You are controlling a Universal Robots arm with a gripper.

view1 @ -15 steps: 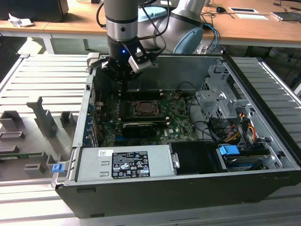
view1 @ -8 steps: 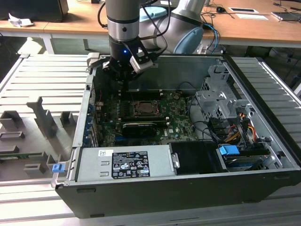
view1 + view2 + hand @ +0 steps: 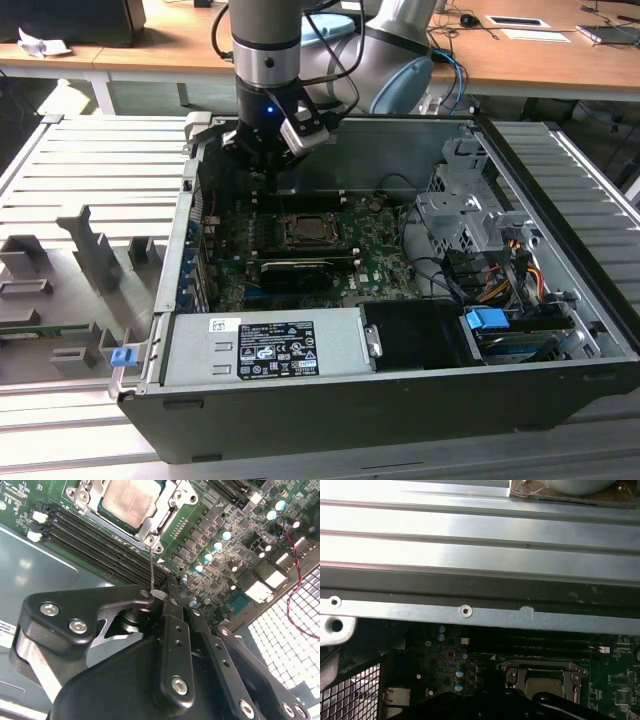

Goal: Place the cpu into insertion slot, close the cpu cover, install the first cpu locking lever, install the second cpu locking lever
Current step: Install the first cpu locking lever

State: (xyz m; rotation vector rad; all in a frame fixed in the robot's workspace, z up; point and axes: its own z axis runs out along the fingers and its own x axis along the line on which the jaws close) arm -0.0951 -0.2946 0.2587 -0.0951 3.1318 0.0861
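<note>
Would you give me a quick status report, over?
Gripper fingers shut beside locking lever tip. Cpu seated, cpu cover down. No obstruction seen.

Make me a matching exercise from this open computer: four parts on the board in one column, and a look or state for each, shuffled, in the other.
Column one
1. cpu
2. cpu cover
3. locking lever
4. memory slots

Column two
A. long black strips lying side by side
B. thin wire rod, free end in the gripper
C. pale silver-grey square top
D. silvery frame lying flat around the chip

Pairs: 1-C, 2-D, 3-B, 4-A
</note>
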